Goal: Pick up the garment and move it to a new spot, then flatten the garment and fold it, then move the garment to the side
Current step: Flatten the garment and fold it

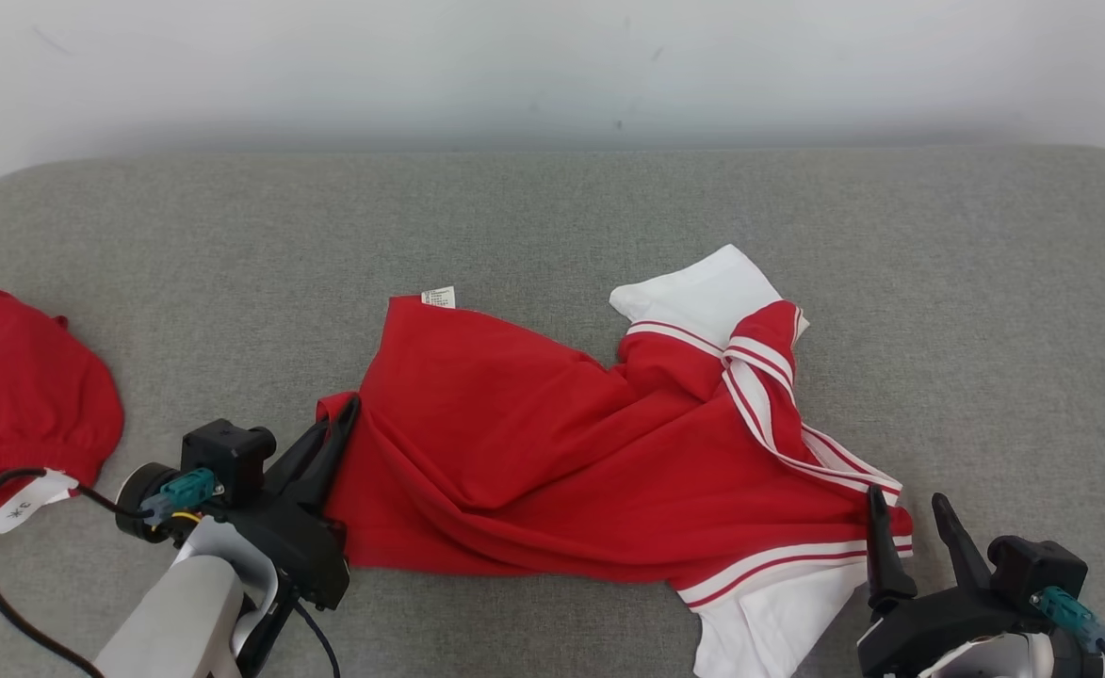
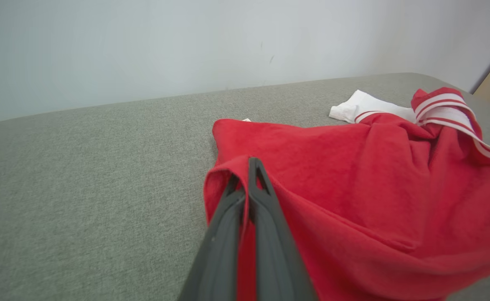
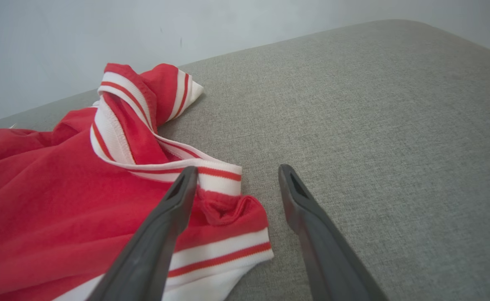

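Garment [image 1: 552, 452] rumpled, centre of grey cushion [image 1: 552, 217] | left gripper [image 1: 343, 424] pinched shut on its left hem, likely anchoring for a stretch | right gripper [image 1: 910, 504] spread wide at near-right striped edge, apparently poised to grab | second red cloth [image 1: 24, 395] far left

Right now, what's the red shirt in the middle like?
The red shirt looks like soft cloth, with white sleeves and striped trim. It lies crumpled on the grey cushion, a small white tag at its far edge. The left gripper is shut on its left corner; the open right gripper sits at its striped right edge.
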